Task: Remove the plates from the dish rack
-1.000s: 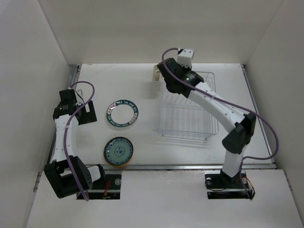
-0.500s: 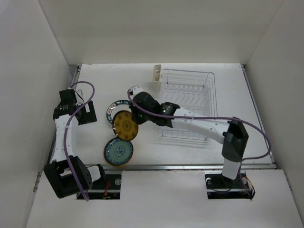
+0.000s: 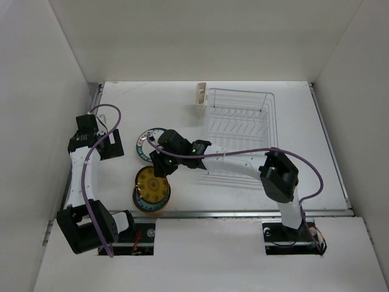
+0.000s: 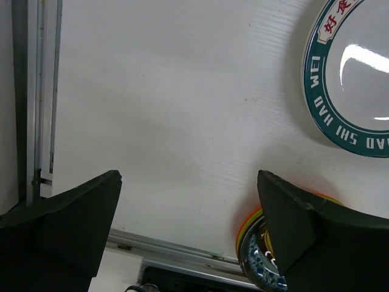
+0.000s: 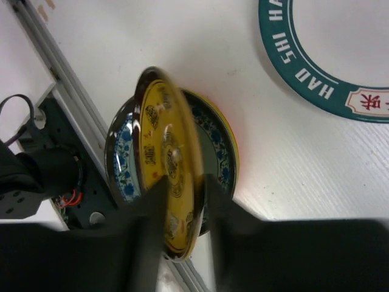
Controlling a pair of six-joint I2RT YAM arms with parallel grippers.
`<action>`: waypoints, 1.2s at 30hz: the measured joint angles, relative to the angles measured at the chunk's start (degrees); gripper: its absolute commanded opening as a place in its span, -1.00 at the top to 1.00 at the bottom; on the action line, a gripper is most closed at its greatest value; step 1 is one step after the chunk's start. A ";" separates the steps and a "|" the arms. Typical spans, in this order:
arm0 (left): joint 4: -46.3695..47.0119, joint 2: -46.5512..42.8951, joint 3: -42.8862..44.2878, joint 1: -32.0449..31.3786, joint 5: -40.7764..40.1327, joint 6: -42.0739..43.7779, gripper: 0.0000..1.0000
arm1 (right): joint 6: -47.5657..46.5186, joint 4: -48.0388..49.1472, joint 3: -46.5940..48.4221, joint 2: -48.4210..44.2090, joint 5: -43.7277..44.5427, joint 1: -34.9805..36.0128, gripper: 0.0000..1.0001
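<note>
My right gripper [image 3: 160, 170] is opening around the rim of an amber-yellow patterned plate [image 3: 152, 186], which is tilted over a stack of plates [image 3: 139, 204] at the front left. In the right wrist view the fingers [image 5: 159, 196] open around the yellow plate [image 5: 168, 152] above a blue-patterned plate [image 5: 121, 159]. A white plate with a dark teal rim [image 3: 143, 140] lies flat behind, partly under the arm. The dish rack [image 3: 241, 130] holds no plates that I can see. My left gripper [image 3: 112, 146] is open and empty, left of the teal-rimmed plate [image 4: 355, 73].
A cream utensil cup [image 3: 200, 97] hangs on the rack's far left corner. The table's metal front edge [image 4: 176, 252] runs just beside the stack [image 4: 258, 240], whose lime green and orange rims show. White walls enclose the table on three sides.
My right arm lifted the yellow plate out of the rack, swung it left past the teal-rimmed plate, then brought it nearer, over the front-left stack. The left arm has not moved.
</note>
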 measured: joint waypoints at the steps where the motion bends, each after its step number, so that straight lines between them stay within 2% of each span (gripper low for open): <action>1: 0.00 0.00 0.00 0.00 0.00 0.00 -0.88 | -0.42 -0.20 0.09 0.11 0.07 0.11 -0.09; 2: 0.00 0.00 0.00 0.00 0.00 0.00 -0.88 | -0.87 -0.70 0.42 0.46 0.07 0.20 -0.42; 4: 0.00 0.00 0.00 0.00 0.00 0.00 -0.88 | -2.01 -2.10 2.05 1.92 0.79 0.79 -0.59; 5: 0.00 0.00 0.00 0.00 0.00 0.00 -0.88 | -2.45 -2.80 2.89 2.78 1.31 1.25 -0.87; 7: -0.02 0.00 0.00 0.00 0.00 0.00 -0.88 | -3.28 -3.82 3.72 3.93 3.23 2.45 -1.00; 11: -0.04 0.00 0.00 0.00 0.00 0.00 -0.88 | -3.43 -4.92 2.29 2.75 7.89 4.63 -1.00; 15: -0.48 -0.04 0.02 0.00 2.21 0.39 -0.88 | -1.95 -4.52 -3.74 -4.20 14.45 5.33 -1.00; 19: -3.13 -0.09 0.42 0.02 10.86 2.60 -0.88 | 1.51 -3.61 -10.56 -18.64 22.18 4.94 -1.00; 21: -5.75 0.09 1.64 0.02 17.73 4.72 -0.98 | 3.78 -3.54 -12.79 -25.62 27.34 4.85 -1.00; 26: -15.76 2.29 10.19 0.00 31.36 11.91 -0.98 | 10.01 -6.99 -15.98 -40.44 38.99 4.81 -1.00; 31: -24.92 3.23 19.10 0.00 37.07 18.97 -0.98 | 17.35 -17.07 -17.25 -53.24 47.98 4.81 -1.00; 36: -31.08 -1.01 20.94 0.00 38.84 24.57 -0.98 | 24.37 -24.52 -19.06 -70.53 53.92 4.81 -1.00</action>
